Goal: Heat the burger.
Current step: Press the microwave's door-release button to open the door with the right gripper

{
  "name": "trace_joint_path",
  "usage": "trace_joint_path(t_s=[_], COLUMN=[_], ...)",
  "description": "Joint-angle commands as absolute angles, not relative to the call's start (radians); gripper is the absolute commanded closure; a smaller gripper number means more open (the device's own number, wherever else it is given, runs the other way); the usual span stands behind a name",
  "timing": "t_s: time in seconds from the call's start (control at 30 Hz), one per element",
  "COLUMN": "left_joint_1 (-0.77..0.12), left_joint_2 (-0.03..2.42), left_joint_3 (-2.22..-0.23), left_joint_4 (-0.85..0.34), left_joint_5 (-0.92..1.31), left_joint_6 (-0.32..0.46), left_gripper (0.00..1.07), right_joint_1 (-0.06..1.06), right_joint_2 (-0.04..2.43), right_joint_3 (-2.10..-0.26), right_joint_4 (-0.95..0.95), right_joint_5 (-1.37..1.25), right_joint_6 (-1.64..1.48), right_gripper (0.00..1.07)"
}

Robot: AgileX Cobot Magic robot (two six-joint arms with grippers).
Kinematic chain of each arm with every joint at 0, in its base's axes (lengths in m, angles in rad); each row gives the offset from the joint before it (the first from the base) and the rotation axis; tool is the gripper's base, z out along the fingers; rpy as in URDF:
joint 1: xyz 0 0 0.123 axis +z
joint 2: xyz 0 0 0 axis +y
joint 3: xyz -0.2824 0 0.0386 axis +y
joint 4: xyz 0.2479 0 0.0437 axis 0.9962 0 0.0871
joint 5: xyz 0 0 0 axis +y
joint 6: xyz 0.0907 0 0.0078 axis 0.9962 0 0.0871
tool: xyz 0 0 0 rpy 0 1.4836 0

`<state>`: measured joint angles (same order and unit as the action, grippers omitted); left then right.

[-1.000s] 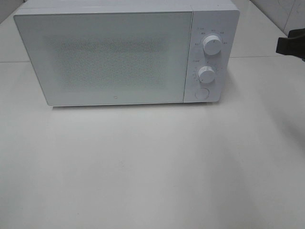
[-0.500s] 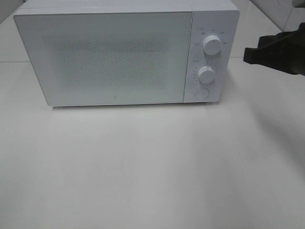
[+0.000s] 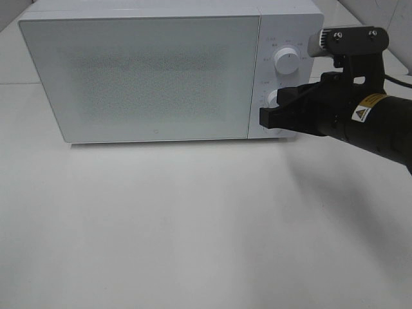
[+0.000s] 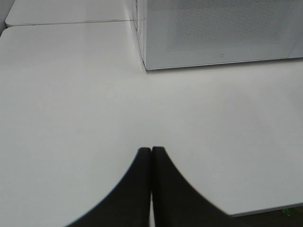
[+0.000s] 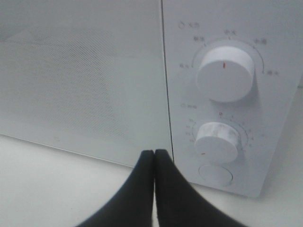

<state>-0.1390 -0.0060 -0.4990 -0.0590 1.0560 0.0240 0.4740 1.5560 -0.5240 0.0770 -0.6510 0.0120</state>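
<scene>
Right tool (image 3: 262, 118) closed, empty, near microwave (image 3: 148, 77) lower dial (image 5: 215, 142); left tool (image 4: 151, 152) closed over table (image 4: 71, 94).

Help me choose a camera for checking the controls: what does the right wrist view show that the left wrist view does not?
Only the right wrist view: the upper knob, lower knob and round button, with the shut right gripper close to them. Only the left wrist view: the microwave's bottom corner, a wide stretch of white table and the shut left gripper, set back from the oven. Both: the closed microwave door.
</scene>
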Motion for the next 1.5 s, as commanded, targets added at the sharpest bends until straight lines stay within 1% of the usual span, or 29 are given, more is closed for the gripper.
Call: trace_joint_path(t_s=[0.03,0.27,0.47,0.53,0.6,0.63,0.73,0.8,0.83,0.87,1.03,1.07,1.1,1.13,1.3,1.5], left_joint_1=[-0.138,-0.138,-0.138,-0.138,-0.138,-0.138,-0.138,-0.138,-0.138,-0.138,-0.138,-0.138,-0.138,-0.138,-0.138,-0.138], left_joint_2=[-0.014,-0.014,-0.014,-0.014,-0.014,-0.014,-0.014,-0.014,-0.014,-0.014,-0.014,-0.014,-0.014,-0.014,-0.014,-0.014], left_joint_3=[-0.497,-0.497,-0.497,-0.497,-0.497,-0.497,-0.497,-0.497,-0.497,-0.497,-0.497,-0.497,-0.497,-0.497,-0.497,-0.497], left_joint_4=[-0.064,-0.064,-0.064,-0.064,-0.064,-0.064,-0.064,-0.064,-0.064,-0.064,-0.064,-0.064,-0.064,-0.064,-0.064,-0.064], left_joint_5=[1.042,1.042,1.042,1.042,1.042,1.042,1.042,1.042,1.042,1.042,1.042,1.042,1.042,1.042,1.042,1.042], left_joint_6=[0.024,0.024,0.024,0.024,0.024,0.024,0.024,0.024,0.024,0.024,0.024,0.024,0.024,0.024,0.024,0.024], left_gripper=[1.06,1.06,1.06,1.06,1.06,1.06,1.06,1.06,1.06,1.06,1.06,1.06,1.06,1.06,1.06,1.06], right_joint_1=[0.479,0.479,0.479,0.479,0.479,0.479,0.479,0.479,0.479,0.479,0.479,0.479,0.479,0.479,0.479,0.479], right_joint_2=[1.587,1.697,1.732,1.734,1.734,1.734,1.734,1.734,1.734,1.734,1.734,1.734,1.734,1.734,1.734,1.734], right_joint_3=[-0.529,-0.529,-0.529,-0.529,-0.529,-0.529,-0.529,-0.529,-0.529,-0.529,-0.529,-0.529,-0.529,-0.529,-0.529,-0.529], right_joint_4=[0.096,0.092,0.092,0.093,0.093,0.094,0.094,0.094,0.094,0.094,0.095,0.096,0.096,0.096,0.122,0.183], right_joint_5=[-0.67,-0.745,-0.762,-0.765,-0.767,-0.771,-0.775,-0.776,-0.776,-0.788,-0.821,-0.826,-0.826,-0.826,-0.832,-0.839], right_joint_6=[0.046,0.177,0.275,0.401,0.439,0.533,0.618,0.769,0.769,0.851,0.998,1.085,1.085,1.161,1.281,1.3], right_gripper=[1.07,1.07,1.06,1.05,1.05,1.05,1.05,1.05,1.05,1.05,1.05,1.06,1.06,1.07,1.07,1.07])
